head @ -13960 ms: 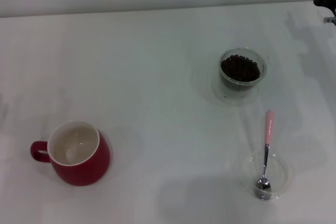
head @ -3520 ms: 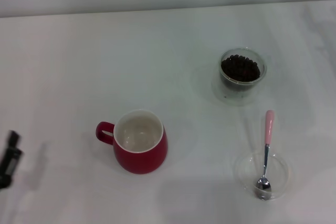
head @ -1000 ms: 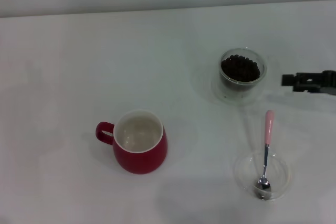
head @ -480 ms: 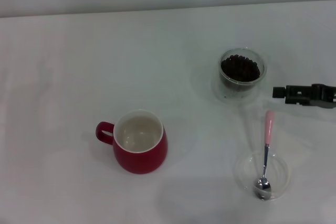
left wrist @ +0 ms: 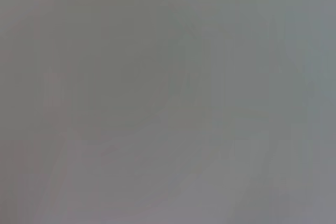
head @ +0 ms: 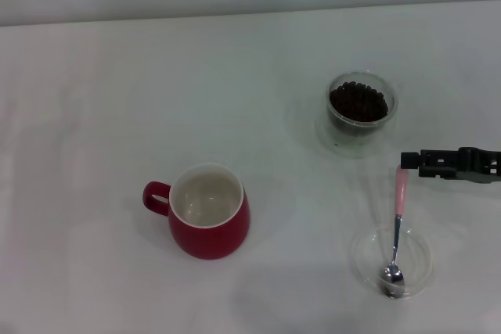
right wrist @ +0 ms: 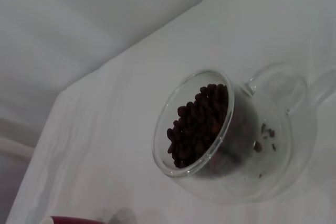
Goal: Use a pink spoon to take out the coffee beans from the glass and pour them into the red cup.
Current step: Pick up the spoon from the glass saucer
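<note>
**Inspector:** Where does the slim teaspoon with the pale pink handle and shiny metal bowl (head: 397, 224) lie?

**Assistant:** Its bowl rests in the shallow clear round dish (head: 419, 270) at the near right of the white table (head: 156, 76). The handle points away from the robot, towards the short clear glass tumbler (head: 362, 107) of dark coffee beans (head: 358, 102).

**Inspector:** And the right gripper (head: 411, 161)?

**Assistant:** It reaches in from the right edge, its tip at the far end of the pink handle and crosswise to the handle's length. It holds nothing. Whether the fingers are parted I cannot tell from the head view.

**Inspector:** The left arm?

**Assistant:** Out of sight; its wrist view shows nothing recognisable. The right arm is plainly nearer.

**Inspector:** The squat glossy red mug with the white inside (head: 207, 210)?

**Assistant:** Well to the left, apparently empty.
</note>
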You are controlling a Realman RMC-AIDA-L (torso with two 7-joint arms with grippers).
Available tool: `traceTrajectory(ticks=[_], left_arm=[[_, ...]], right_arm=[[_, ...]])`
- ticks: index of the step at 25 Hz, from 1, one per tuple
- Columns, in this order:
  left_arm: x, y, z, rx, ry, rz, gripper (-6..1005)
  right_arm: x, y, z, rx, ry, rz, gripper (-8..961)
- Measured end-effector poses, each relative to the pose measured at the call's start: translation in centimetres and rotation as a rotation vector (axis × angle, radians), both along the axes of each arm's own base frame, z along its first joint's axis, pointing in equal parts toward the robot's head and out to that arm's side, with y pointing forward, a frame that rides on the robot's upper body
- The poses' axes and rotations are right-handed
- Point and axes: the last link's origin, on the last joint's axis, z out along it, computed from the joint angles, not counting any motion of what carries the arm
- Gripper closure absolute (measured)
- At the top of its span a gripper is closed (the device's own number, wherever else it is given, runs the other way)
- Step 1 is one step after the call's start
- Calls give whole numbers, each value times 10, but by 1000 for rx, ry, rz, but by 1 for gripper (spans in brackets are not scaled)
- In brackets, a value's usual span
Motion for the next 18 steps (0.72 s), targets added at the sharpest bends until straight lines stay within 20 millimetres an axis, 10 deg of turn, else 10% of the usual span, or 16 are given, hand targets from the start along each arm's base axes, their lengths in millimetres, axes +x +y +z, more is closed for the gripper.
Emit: traceTrajectory(ticks=[18], left_arm=[[5,5,-4,-9,-11,-8,238]], right_arm=[[-4,5,-3,-30,-30,38,105]])
